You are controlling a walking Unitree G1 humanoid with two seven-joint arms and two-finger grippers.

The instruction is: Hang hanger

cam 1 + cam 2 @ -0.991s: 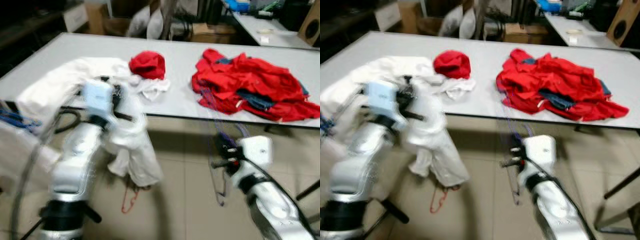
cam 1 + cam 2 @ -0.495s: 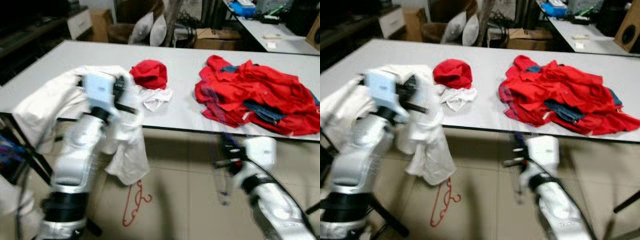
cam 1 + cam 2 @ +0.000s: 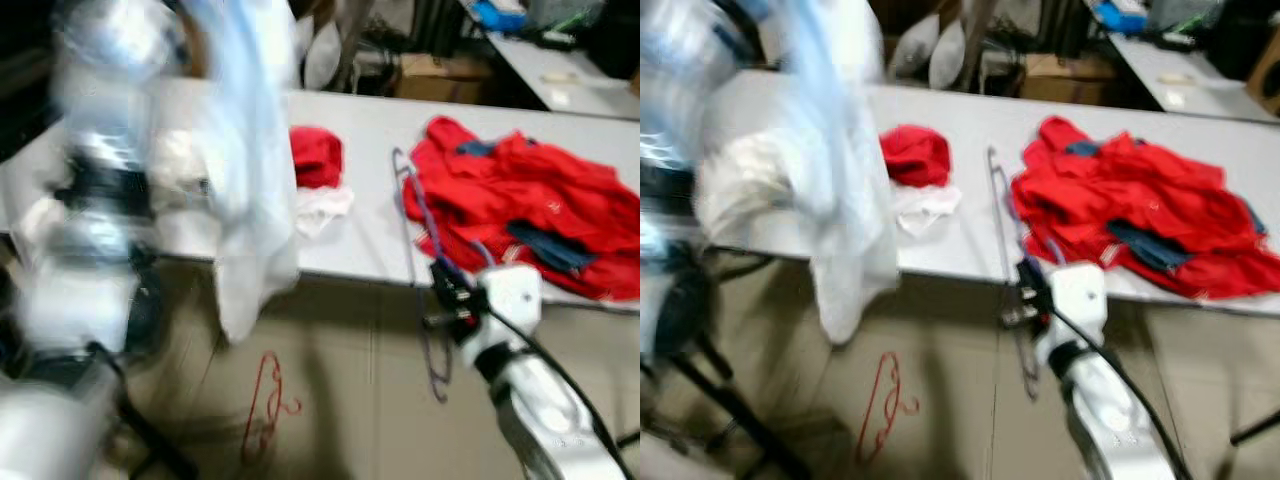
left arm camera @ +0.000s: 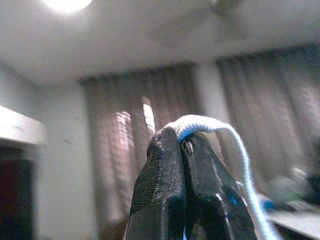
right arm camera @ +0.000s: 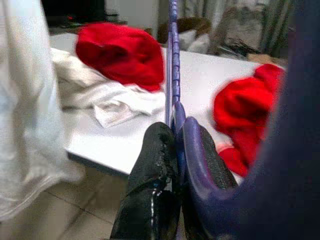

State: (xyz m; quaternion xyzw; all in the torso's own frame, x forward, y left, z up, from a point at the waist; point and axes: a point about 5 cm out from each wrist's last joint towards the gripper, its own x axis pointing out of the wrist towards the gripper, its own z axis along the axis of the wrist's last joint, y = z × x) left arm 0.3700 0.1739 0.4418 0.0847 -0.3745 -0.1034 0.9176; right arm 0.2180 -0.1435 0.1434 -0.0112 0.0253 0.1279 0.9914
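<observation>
Left arm has swung up high since a second ago; its left gripper (image 4: 182,150), fingers pinched tight on the white garment's edge, lifts it off the tabletop (image 3: 370,240). Right gripper (image 5: 172,135), clamped on the purple hanger (image 3: 415,230), holds it by the table edge. Hanging looks imminent. Red hanger (image 3: 265,405) lies on the floor.

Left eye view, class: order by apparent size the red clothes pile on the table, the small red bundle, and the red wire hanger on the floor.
1. Red clothes pile.
2. Small red bundle and thin red wire hanger: too alike to rank; the hanger lies nearer the camera.
</observation>
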